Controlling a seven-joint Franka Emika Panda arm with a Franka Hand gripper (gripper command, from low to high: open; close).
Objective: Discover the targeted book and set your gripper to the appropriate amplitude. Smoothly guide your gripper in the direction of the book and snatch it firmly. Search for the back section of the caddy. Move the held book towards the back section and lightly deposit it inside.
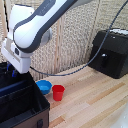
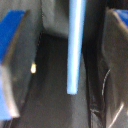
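In the wrist view, the book (image 2: 75,45) shows edge-on as a thin light-blue strip standing inside the black caddy (image 2: 47,105). My gripper (image 2: 64,70) is open. Its blue fingers (image 2: 11,35) stand wide on either side of the book, with a gap on each side. In the exterior view, the gripper (image 1: 11,71) hangs under the white arm and dips into a compartment at the far end of the caddy (image 1: 22,102), at that view's left. The book is mostly hidden there behind the gripper and the caddy wall.
A blue bowl (image 1: 44,86) and a red cup (image 1: 58,92) stand on the wooden table just to the exterior view's right of the caddy. A black hard-shelled machine (image 1: 112,52) sits at the back right. A dark cable (image 1: 90,62) hangs from the arm.
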